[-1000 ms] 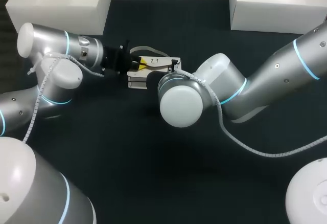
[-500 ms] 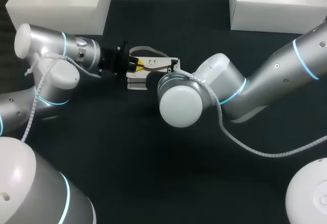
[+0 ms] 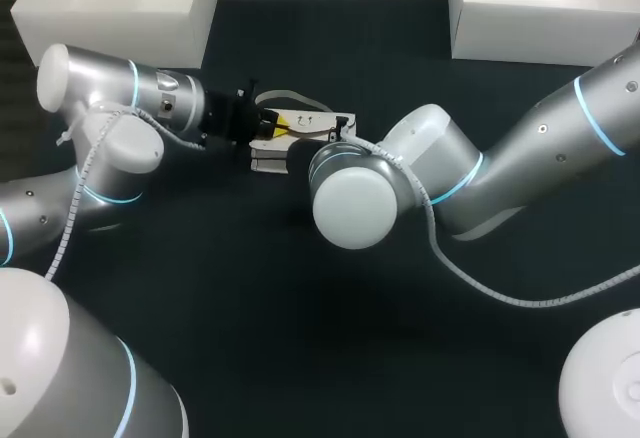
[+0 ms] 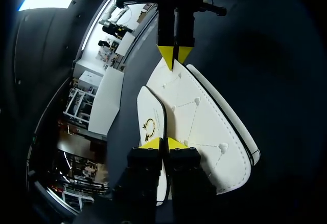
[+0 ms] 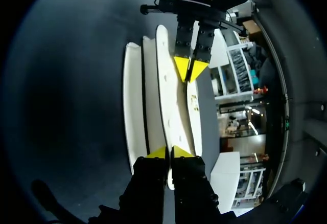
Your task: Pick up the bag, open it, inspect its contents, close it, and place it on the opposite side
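A dark table [image 3: 250, 288] is seen from above, with two white open bins [image 3: 110, 8] at its far corners. The white quilted leather-look bag [image 3: 312, 120] lies flat near the middle, toward the far side, with a grey strap [image 3: 285, 96] curling behind it and a small gold clasp [image 4: 149, 127] on its flap.

The left fingers [image 4: 152, 143] are closed on a thin white edge at one end of the bag. The right fingers [image 5: 157, 153] are pinched shut on a panel edge at the opposite end, so the bag is held from both ends.

The bag is judged light and fairly stiff in its stitched panels, but hinged and floppy at the flap. Its smooth skin may slip from a narrow pinch, so a hold on the firm seamed rim is judged safer than one on the flap's middle.

Compared with half a second earlier, the left arm is shifted slightly back toward the bag. The right arm is unchanged, and the bag has barely moved.
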{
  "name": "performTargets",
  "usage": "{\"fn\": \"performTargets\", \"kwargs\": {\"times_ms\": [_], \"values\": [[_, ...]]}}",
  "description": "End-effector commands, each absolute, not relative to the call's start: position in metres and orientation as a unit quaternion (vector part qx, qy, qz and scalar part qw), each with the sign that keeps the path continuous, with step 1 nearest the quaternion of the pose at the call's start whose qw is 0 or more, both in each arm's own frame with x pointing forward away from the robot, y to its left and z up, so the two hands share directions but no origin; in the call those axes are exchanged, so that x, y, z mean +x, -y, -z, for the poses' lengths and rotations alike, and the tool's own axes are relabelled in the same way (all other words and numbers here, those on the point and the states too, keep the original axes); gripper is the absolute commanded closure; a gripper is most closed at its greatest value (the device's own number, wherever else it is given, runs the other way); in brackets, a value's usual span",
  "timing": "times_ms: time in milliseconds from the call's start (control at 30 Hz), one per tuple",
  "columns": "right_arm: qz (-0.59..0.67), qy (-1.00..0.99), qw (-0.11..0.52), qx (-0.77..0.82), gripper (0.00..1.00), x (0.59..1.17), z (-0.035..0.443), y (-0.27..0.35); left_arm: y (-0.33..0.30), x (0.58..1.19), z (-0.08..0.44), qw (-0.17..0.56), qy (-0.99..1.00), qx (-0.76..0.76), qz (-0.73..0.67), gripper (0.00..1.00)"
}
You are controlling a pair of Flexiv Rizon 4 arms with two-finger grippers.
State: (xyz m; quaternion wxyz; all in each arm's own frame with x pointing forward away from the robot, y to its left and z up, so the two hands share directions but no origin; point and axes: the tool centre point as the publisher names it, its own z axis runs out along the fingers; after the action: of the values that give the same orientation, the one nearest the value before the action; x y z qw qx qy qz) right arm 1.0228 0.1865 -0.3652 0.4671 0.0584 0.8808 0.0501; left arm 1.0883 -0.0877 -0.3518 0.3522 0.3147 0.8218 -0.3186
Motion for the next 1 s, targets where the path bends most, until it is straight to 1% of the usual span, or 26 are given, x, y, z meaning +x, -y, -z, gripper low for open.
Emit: {"fn": "performTargets", "kwargs": {"times_ms": [33, 233, 500, 767, 1000], "values": [[-0.077, -0.847, 0.523, 0.046, 1.00, 1.021, 0.369, -0.184, 0.083, 1.090, 0.356, 0.352, -0.824, 0.312, 0.316, 1.00], [-0.077, -0.847, 0.523, 0.046, 1.00, 1.021, 0.369, -0.184, 0.074, 1.092, 0.358, 0.350, -0.833, 0.289, 0.317, 1.00], [-0.077, -0.847, 0.523, 0.046, 1.00, 1.021, 0.369, -0.184, 0.089, 1.087, 0.352, 0.340, -0.834, 0.276, 0.336, 1.00], [-0.077, -0.847, 0.523, 0.046, 1.00, 1.021, 0.369, -0.184, 0.088, 1.085, 0.349, 0.328, -0.842, 0.252, 0.346, 1.00], [-0.077, -0.847, 0.523, 0.046, 1.00, 1.021, 0.369, -0.184, 0.082, 1.092, 0.356, 0.345, -0.847, 0.254, 0.313, 1.00]]}}
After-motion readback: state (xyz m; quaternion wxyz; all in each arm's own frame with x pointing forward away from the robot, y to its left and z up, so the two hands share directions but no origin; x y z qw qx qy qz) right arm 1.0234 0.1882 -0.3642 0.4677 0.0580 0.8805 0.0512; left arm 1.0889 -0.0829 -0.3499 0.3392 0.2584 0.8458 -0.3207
